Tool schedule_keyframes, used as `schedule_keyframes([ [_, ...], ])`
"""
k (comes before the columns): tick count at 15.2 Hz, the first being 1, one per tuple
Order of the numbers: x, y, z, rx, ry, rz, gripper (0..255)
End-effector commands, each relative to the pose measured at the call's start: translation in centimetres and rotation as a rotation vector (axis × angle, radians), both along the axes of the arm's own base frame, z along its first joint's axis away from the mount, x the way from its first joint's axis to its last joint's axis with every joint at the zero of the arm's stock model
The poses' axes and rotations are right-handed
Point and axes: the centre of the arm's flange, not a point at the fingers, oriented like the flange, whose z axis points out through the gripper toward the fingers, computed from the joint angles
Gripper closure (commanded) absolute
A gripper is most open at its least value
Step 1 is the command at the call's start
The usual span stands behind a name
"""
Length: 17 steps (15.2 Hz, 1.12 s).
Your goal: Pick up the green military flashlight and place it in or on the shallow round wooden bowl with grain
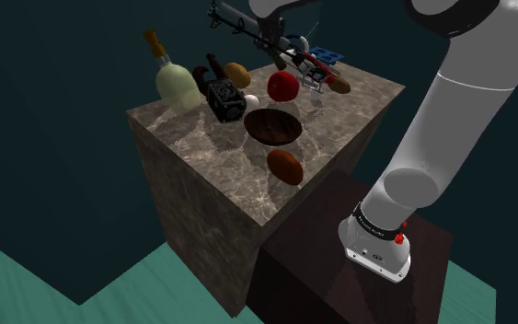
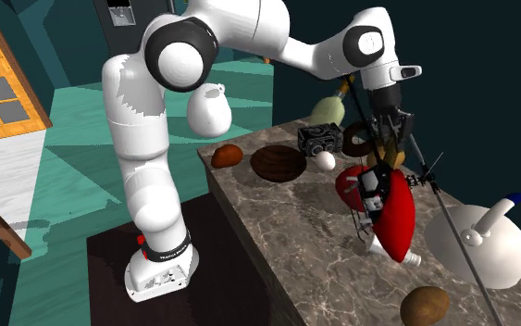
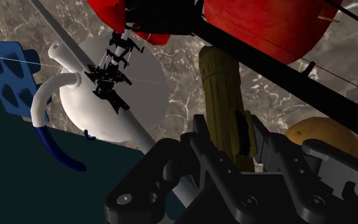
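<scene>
My marbled table (image 1: 220,161) bears a dark wooden bowl (image 1: 272,125), pale bottle (image 1: 176,83), white teapot (image 2: 486,243) and brown oval lump (image 1: 284,166).

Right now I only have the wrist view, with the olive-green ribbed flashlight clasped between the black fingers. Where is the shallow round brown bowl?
Observer: The dark brown round bowl stands on the marble table, between a red round object and a brown oval lump, nearer the stand than your flashlight.
Operator: Anything in it?
Observer: Nothing lies in it.
Operator: What crowds it?
Observer: A black boxy object and a small white ball sit by its rim, on the pale bottle's side.
</scene>
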Motion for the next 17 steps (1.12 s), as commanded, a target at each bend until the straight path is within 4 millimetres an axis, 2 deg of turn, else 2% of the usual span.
schedule_keyframes([
  [1,0.0,0.0,1.1,0.0,-0.001,0.0,255],
  [2,0.0,0.0,1.4,0.0,-0.001,0.0,255],
  [17,-13.2,14.7,2.5,0.0,-0.001,0.0,255],
])
